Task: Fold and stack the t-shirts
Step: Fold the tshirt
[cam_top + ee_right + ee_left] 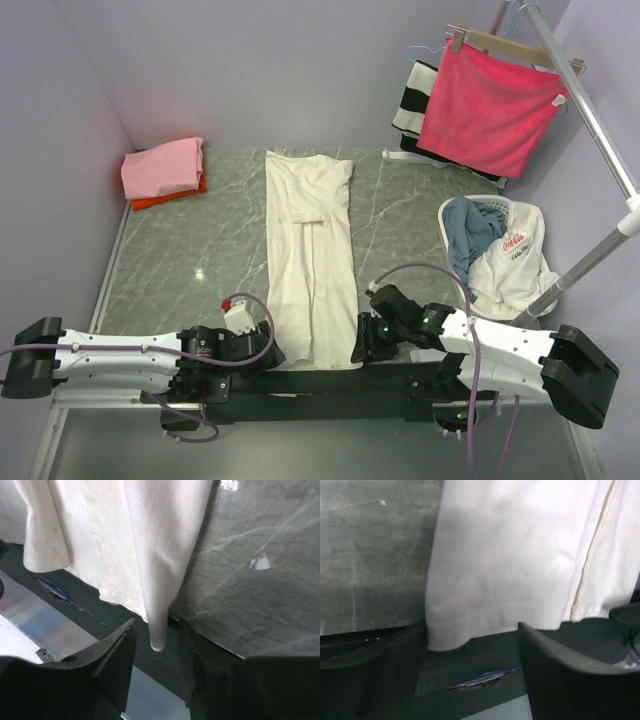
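Presently the cream t-shirt (310, 250), laid as a long strip down the middle of the marble table (200, 240), is addressed at its near hem. The left gripper (266, 353) is held wide about one corner. The right gripper (361, 347) is set narrow around the other, with nothing pinched yet. Both corners need to be clamped, and the hem then carried toward the collar.

Long tee (312, 260) mid table (200, 250), folded tees (163, 170) in far-left corner.

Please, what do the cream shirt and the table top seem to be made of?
Cream shirt: soft knit cloth, probably cotton, matt; it drapes limply and shows a stitched hem. Table top: grey-green with pale veins and a glossy glint, so perhaps polished marble or a marble-look laminate.
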You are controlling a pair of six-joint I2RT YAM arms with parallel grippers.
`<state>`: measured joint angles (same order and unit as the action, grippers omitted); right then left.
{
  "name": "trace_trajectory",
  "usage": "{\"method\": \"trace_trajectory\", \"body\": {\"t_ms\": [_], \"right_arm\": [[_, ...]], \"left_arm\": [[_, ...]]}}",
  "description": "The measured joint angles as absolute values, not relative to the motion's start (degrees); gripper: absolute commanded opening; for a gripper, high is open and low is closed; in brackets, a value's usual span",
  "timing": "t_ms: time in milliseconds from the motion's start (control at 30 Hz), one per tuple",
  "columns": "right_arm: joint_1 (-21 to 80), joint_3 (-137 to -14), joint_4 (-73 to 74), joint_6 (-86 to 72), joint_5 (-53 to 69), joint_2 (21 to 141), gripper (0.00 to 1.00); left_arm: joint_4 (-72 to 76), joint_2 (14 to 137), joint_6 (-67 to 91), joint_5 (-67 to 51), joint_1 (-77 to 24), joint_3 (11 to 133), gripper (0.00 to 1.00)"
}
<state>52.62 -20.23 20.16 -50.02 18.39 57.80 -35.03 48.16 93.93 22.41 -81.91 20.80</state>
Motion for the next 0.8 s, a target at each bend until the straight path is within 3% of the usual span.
{"method": "trace_trajectory", "body": {"t_ms": [67,233,267,333,367,400,467,800], "right_arm": [[53.1,-20.2,19.9,-50.5,18.3,58.0,0.39],[53.4,-20.2,18.6,-51.0,17.8,58.2,0.36],[53.4,-20.2,18.5,-51.0,17.6,58.3,0.34],[53.4,-20.2,18.3,-50.9,17.3,58.5,0.26],[53.4,-20.3,18.3,-50.8,17.2,58.6,0.22],[53.5,-20.3,18.3,-50.8,17.1,58.7,0.11],[53.5,-20.3,18.4,-50.5,16.7,58.7,0.00],[53.5,-24.5,19.5,-48.2,15.8,54.5,0.00]], "left_arm": [[-35.1,48.6,94.7,22.3,-82.0,20.4,0.34],[-35.1,49.4,96.0,22.4,-82.3,19.6,0.26],[-35.2,49.4,96.1,22.4,-82.3,19.6,0.17],[-35.2,49.6,96.7,22.3,-82.3,19.5,0.10],[-35.2,49.7,96.9,22.4,-82.4,19.5,0.01],[-35.2,49.6,97.1,22.3,-82.4,19.4,0.01],[-35.3,49.4,97.3,22.3,-82.4,19.4,0.01],[-42.9,52.3,93.8,24.1,-82.5,28.1,0.01]]}}
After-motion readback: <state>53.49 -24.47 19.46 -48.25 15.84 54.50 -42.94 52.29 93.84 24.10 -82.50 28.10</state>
